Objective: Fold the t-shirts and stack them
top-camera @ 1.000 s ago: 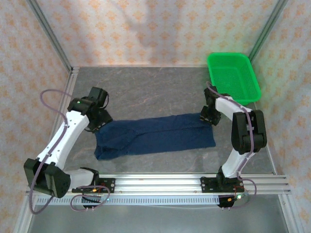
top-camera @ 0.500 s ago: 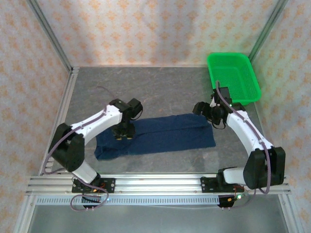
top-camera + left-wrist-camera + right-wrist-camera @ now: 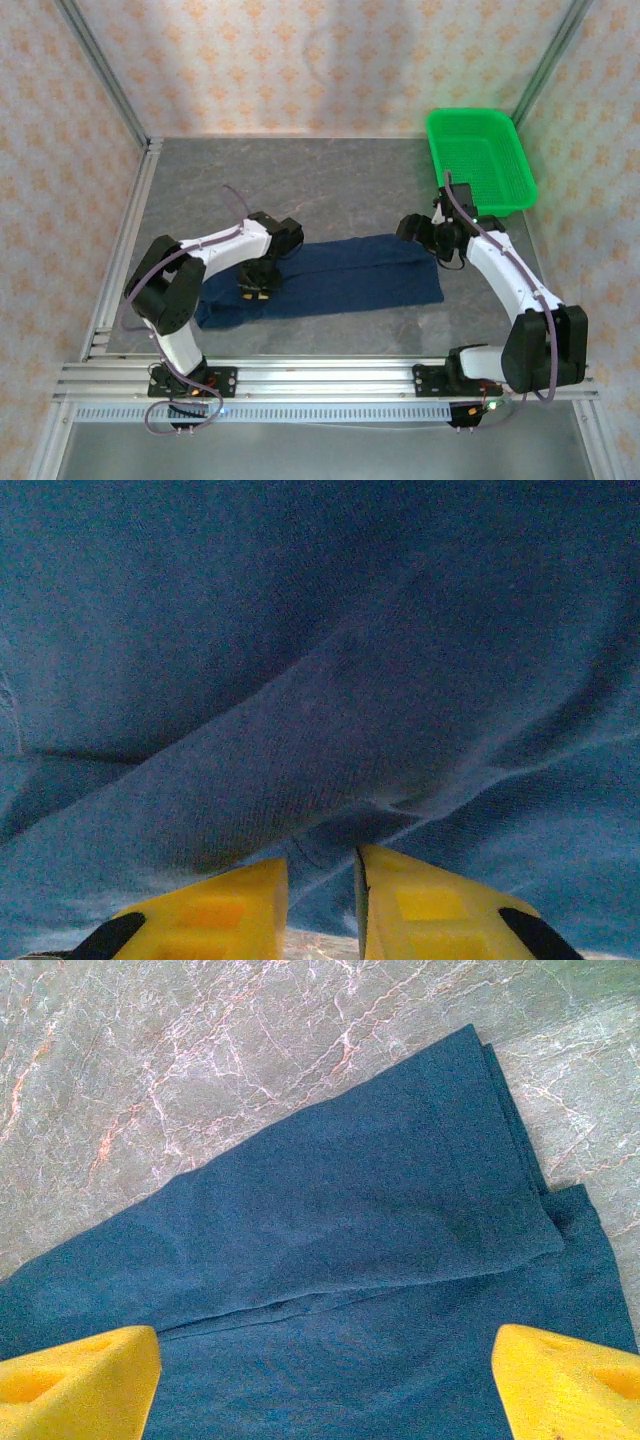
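The left hand (image 3: 322, 858) presses down on the t-shirt (image 3: 345, 280), its yellow fingers (image 3: 225, 905) drawn to a narrow slit and closing on a ridge of navy cloth gathered at the tips. The right hand (image 3: 325, 1345) is released, fingers spread wide above the garment's right end, where a folded layer overlaps the one beneath. The t-shirt lies flat as a long band across the middle of the grey marbled desk (image 3: 330, 185). A green basket (image 3: 480, 160) sits in the far right corner.

The navy t-shirt (image 3: 350, 1260) lay folded on the marbled table (image 3: 150, 1040). Right gripper (image 3: 320, 1390) hung over it, 2 yellow fingers (image 3: 80, 1380) spread wide.
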Tool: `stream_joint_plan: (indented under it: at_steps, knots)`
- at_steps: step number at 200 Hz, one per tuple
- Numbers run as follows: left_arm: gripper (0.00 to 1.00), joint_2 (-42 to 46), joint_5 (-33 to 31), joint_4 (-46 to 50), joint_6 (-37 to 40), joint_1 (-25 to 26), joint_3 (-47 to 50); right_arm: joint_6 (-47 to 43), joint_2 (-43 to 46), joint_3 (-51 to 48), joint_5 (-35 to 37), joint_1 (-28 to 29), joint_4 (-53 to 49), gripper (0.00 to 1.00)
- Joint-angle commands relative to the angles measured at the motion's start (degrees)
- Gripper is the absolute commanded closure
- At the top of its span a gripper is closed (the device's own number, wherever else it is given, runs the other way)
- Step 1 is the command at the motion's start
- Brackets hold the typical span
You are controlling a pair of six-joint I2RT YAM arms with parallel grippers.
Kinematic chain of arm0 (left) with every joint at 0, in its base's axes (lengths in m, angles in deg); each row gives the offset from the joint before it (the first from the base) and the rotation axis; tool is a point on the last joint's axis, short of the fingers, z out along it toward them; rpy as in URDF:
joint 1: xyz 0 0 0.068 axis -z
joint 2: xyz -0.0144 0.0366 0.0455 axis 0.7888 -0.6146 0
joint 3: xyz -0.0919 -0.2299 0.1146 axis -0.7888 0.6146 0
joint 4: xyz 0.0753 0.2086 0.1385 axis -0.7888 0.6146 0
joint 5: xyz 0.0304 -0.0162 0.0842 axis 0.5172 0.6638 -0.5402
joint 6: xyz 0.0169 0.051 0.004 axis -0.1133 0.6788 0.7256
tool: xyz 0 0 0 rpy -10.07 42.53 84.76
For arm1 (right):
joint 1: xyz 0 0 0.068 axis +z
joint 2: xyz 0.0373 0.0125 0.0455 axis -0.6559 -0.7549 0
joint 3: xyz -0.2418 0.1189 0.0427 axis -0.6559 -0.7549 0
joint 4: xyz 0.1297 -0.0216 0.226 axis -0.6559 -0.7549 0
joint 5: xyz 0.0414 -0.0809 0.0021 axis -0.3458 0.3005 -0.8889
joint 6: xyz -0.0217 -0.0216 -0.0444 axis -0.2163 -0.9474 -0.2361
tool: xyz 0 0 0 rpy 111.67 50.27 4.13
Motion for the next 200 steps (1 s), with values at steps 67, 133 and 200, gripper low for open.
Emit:
stream_joint_plan:
  at_steps: [67,133,200]
  knots:
    - [0.80,-3.7,-1.7,-4.0,0.8,0.4,3.9,-1.2,1.4,-0.5,0.9,0.2,0.1,0.14]
    - [1.00,-1.5,-0.5,-2.8,0.1,0.6,1.7,-1.2,1.5,0.0,1.6,0.2,0.2,0.14]
    - [1.00,4.2,7.3,-2.4,-2.7,3.0,-0.7,-0.9,0.8,-0.3,2.0,0.2,1.1,0.14]
